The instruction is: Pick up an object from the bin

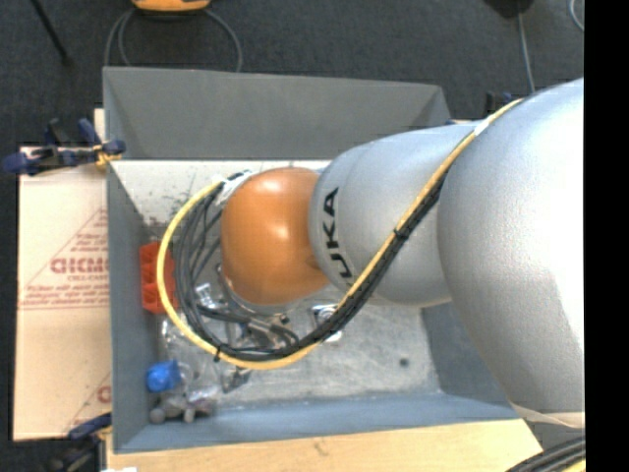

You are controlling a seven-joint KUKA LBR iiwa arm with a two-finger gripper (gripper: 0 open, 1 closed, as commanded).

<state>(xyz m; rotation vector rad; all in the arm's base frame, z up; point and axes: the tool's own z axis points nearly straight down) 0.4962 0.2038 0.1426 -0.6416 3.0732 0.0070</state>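
An orange block [149, 278] lies at the bin's [275, 116] middle left, just left of the gripper [221, 313]. I cannot tell if the gripper is open or closed.

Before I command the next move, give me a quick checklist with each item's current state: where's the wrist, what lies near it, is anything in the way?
1. Wrist inside the bin: ok; the orange wrist cover is over its left half.
2. Thing beneath the wrist identified: cannot tell; the cover and the cables hide it.
3. Anything grasped: cannot tell.
4. Cables apart from the orange-red block at the left wall: cannot tell; they overlap in this view.
5. Blue thing and small grey things in the view's lower-left corner lie apart from the wrist: ok.
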